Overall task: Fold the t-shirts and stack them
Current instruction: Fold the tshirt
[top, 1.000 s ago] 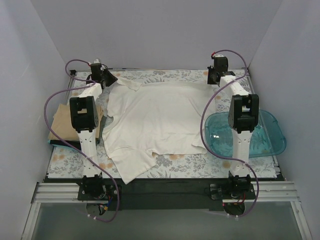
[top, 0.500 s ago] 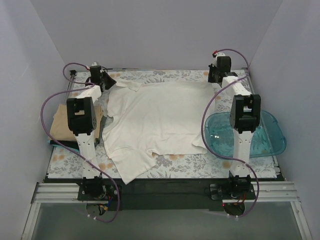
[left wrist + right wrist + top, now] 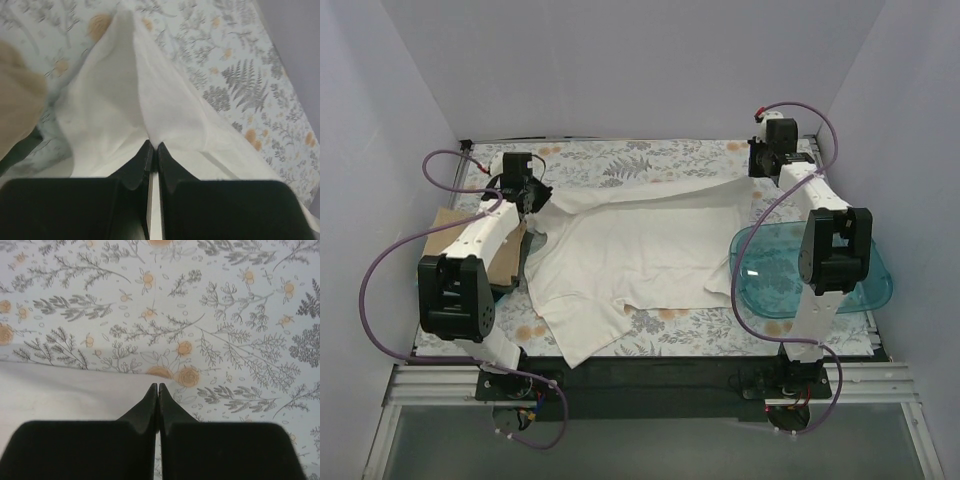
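From the top view, the white t-shirt [image 3: 640, 250] lies mid-table on a floral tablecloth [image 3: 650, 160]. It is soft, matte cloth with shallow creases, and 1 sleeve hangs over the near edge. Its far edge is pulled into a raised ridge between the 2 arms. The left gripper [image 3: 527, 200] sits at the ridge's left end and the right gripper [image 3: 760, 172] at its right corner. At this distance the jaws themselves are too small to read. The tan t-shirt [image 3: 448, 232] lies flat at the table's left side, partly covered by the left arm. A translucent blue tub [image 3: 875, 275], smooth with rounded corners, sits at the right edge behind the right arm.

In the left wrist view, the 2 black fingers are pressed together on a pinch of white cloth. The cloth [image 3: 115, 100] fans away from them in a tented fold with a sharp crease. A tan blur [image 3: 17, 105] at the left edge is out of focus.

In the right wrist view, the fingers are likewise closed tip to tip. The shirt's smooth white edge [image 3: 60, 390] runs in from the left and meets the tips. The pinched corner itself is hidden beneath them, and printed ferns and orange blooms fill the rest.
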Controlling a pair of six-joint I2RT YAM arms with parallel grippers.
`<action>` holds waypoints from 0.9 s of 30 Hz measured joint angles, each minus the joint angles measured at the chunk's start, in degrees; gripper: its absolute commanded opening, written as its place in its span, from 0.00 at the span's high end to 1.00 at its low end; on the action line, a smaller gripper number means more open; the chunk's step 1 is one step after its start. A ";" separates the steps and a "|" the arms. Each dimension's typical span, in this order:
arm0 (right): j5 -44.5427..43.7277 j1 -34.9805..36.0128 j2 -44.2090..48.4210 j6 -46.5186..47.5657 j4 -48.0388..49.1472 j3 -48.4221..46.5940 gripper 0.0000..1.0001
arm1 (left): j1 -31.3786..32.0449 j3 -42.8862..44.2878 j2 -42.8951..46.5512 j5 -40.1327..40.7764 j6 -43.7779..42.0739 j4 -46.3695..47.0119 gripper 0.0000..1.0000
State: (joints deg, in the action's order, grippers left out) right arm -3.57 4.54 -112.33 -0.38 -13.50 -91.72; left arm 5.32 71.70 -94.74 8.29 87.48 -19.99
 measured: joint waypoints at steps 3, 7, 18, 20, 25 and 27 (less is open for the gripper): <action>-0.81 -0.07 1.44 1.03 -1.11 2.89 0.99 | 0.02 -5.70 5.27 1.95 2.03 -3.30 1.00; -0.68 -0.13 2.93 2.27 -3.65 6.71 0.99 | 0.20 -10.23 9.38 3.23 3.87 -6.64 1.00; -0.48 -0.37 4.33 3.85 -7.39 11.28 0.49 | 0.48 -13.09 10.34 3.78 5.55 -12.70 0.45; -0.46 -0.39 4.57 3.87 -7.78 11.28 0.46 | 0.52 -13.03 10.82 4.50 5.81 -14.23 0.33; 1.79 -0.39 5.14 3.82 -8.92 9.92 0.45 | 0.55 -10.62 12.13 4.76 5.88 -16.90 0.11; 4.20 -0.39 5.09 3.82 -9.27 8.37 0.45 | 0.61 -7.91 11.52 4.31 5.18 -16.92 0.11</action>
State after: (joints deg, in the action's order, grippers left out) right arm 0.62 4.14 -107.24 3.44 -22.76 -83.35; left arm 5.93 63.79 -83.22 12.60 92.66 -36.91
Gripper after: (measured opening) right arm 0.549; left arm 0.881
